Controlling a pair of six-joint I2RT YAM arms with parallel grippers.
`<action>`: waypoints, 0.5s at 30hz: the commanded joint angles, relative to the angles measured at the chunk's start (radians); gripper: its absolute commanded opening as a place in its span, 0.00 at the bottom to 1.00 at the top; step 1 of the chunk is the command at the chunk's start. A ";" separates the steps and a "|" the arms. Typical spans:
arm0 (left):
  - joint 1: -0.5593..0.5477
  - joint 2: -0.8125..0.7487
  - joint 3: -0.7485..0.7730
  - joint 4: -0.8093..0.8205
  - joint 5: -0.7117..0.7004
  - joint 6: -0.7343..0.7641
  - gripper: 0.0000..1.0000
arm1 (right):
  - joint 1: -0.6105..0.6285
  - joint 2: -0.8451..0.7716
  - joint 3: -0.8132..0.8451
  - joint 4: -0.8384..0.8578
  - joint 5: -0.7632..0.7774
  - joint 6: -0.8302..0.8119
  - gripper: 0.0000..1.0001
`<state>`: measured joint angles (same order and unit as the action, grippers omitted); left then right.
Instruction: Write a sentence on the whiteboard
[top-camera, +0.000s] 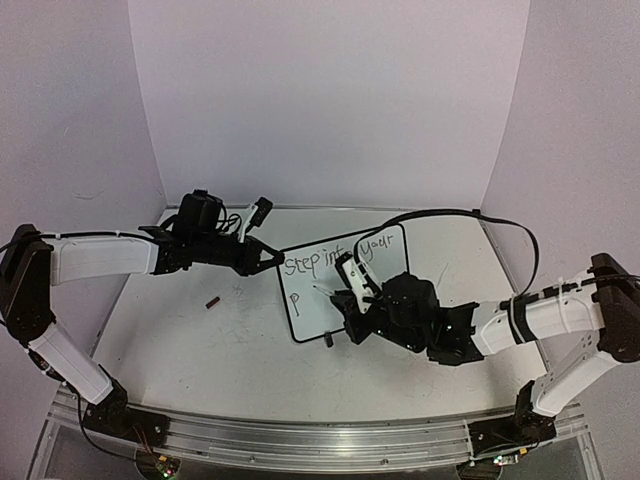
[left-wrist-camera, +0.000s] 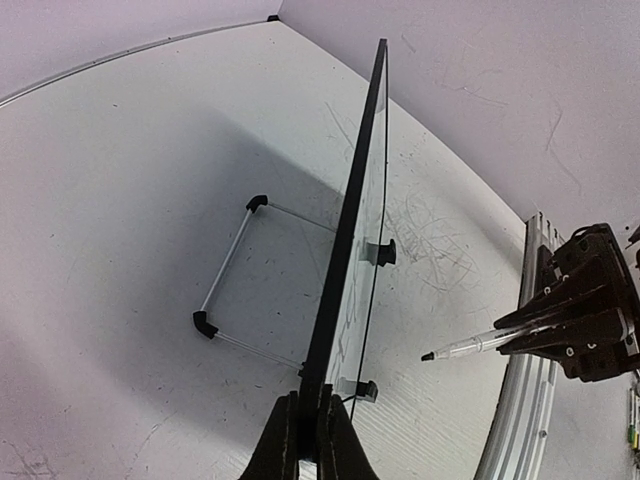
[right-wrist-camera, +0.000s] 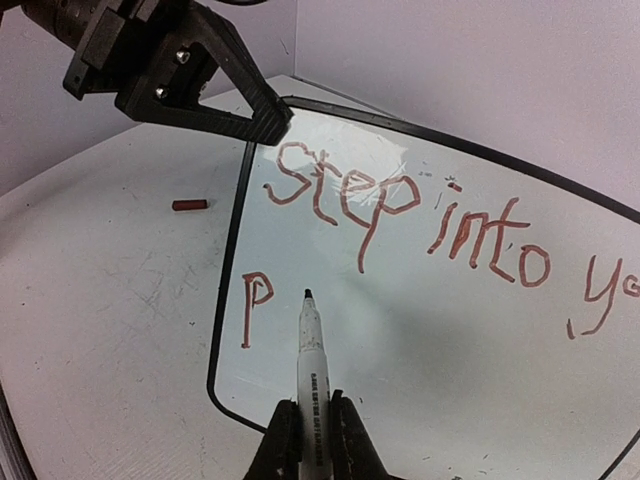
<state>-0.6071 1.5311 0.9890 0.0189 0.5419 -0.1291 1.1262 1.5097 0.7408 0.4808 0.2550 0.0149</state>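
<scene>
Gripping a marker (right-wrist-camera: 311, 368), the right hand (right-wrist-camera: 312, 430) is holding its tip at 3 o'clock of the sentence's (right-wrist-camera: 368, 232) "p"; the left hand (left-wrist-camera: 308, 425) is clamping the whiteboard's (right-wrist-camera: 430, 345) 10 o'clock corner.

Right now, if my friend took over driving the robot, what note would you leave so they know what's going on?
Left gripper: shut on the edge of the whiteboard, steadying it.
Right gripper: shut on the marker, tip just right of the "p", slightly off the board.
Done: the sentence reads "step into your", then "p" on line two.
Left: finish the word begun with "p".
</scene>
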 joint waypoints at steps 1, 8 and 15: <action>0.003 0.004 -0.005 -0.058 -0.102 0.040 0.00 | 0.013 0.047 0.048 0.030 -0.009 -0.006 0.00; 0.003 -0.004 -0.029 -0.039 -0.109 0.044 0.00 | 0.033 0.093 0.078 0.014 0.012 -0.037 0.00; 0.003 -0.010 -0.033 -0.036 -0.110 0.049 0.00 | 0.035 0.094 0.070 0.035 0.048 -0.033 0.00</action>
<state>-0.6079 1.5310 0.9848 0.0269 0.5369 -0.1284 1.1576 1.5959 0.7761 0.4783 0.2763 -0.0019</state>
